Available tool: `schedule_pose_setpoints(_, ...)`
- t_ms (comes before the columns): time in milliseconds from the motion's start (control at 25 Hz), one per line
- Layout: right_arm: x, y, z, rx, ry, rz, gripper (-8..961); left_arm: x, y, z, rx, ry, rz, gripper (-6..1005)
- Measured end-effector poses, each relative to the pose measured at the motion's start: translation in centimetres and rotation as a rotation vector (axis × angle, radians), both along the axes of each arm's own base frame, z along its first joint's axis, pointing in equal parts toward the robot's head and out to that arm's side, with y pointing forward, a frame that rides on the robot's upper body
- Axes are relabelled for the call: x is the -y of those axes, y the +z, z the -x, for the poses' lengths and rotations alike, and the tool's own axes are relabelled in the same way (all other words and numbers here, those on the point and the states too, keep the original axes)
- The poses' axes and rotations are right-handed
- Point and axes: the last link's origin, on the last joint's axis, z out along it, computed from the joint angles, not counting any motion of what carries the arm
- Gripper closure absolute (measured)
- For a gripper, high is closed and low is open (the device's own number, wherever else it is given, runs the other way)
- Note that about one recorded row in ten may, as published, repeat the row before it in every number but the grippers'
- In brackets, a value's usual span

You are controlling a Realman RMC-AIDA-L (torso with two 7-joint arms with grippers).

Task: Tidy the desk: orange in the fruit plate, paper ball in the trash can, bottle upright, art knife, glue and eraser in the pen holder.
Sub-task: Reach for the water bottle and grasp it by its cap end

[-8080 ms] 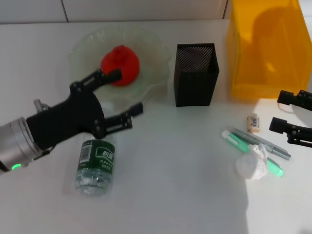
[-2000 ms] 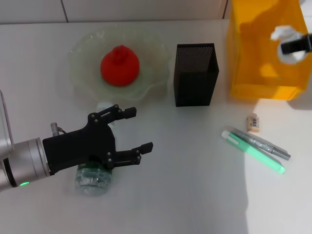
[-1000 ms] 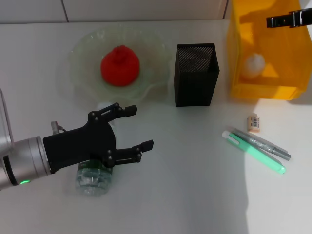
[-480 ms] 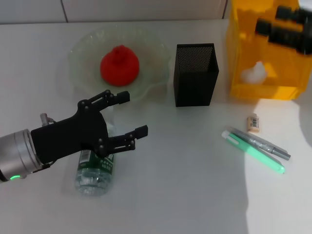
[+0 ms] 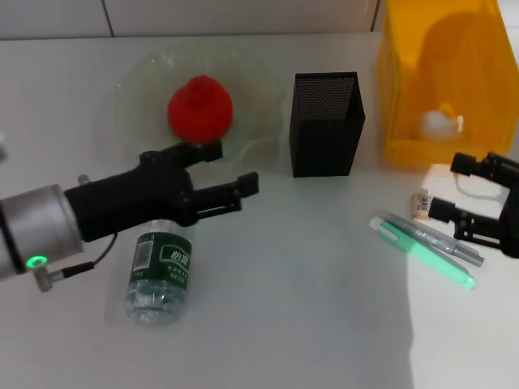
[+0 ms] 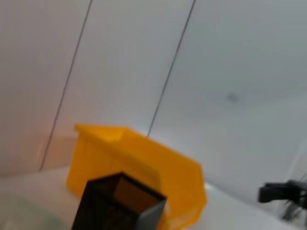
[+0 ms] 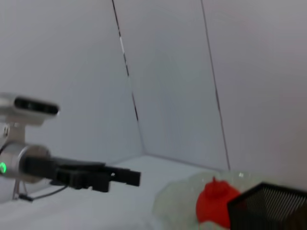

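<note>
The orange (image 5: 199, 108) rests in the fruit plate (image 5: 134, 89). A paper ball (image 5: 438, 121) lies inside the yellow trash can (image 5: 442, 73). On its side at the front left lies the bottle (image 5: 158, 271). My left gripper (image 5: 233, 168) hovers open between the bottle and the plate, holding nothing. The eraser (image 5: 420, 203), the grey art knife (image 5: 444, 241) and the green glue (image 5: 422, 253) lie at the right. My right gripper (image 5: 448, 188) is open just right of the eraser. The black pen holder (image 5: 326, 124) stands mid-table.
In the left wrist view the trash can (image 6: 139, 163) stands behind the pen holder (image 6: 120, 201). The right wrist view shows the orange (image 7: 216, 196), the pen holder (image 7: 268, 206) and the left gripper (image 7: 120, 177) far off. A tiled wall runs behind the table.
The right gripper let the paper ball fall into the trash can and came down beside the eraser. The left gripper moved from over the bottle toward the plate.
</note>
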Motion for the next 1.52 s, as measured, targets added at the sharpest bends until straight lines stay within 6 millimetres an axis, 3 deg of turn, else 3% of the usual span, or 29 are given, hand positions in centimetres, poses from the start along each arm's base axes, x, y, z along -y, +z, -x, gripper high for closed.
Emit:
schedule_pose_setpoints(120,0.5,-0.1,-0.8,0.039,-0.007,0.022,164,0.4,-0.4,-3.2,-0.109,0.085,-0.072,139)
schedule_pose_setpoints(240,0.5,0.0,-1.3,0.063,-0.019,0.026,164,0.8,0.8,-5.2,-0.171,0.194,-0.150,138)
schedule_pose_setpoints(400,0.4,0.2,-1.5,0.063,-0.029,0.022,164,1.1,1.5,-6.5,-0.251,0.304,-0.169,138)
schedule_pose_setpoints(560,0.3,0.1,-1.5,0.066,-0.022,0.019,164,1.4,1.1,-7.4,-0.401,0.378,-0.166,147)
schedule_pose_setpoints(800,0.0,-0.4,-1.1,0.078,0.020,0.017,164,1.2,0.3,-8.8,-0.497,0.344,-0.114,154)
schedule_pose_setpoints(1520,-0.3,-1.1,-1.0,0.058,0.013,0.034,163,-2.7,0.6,-5.2,-0.627,0.436,-0.052,161)
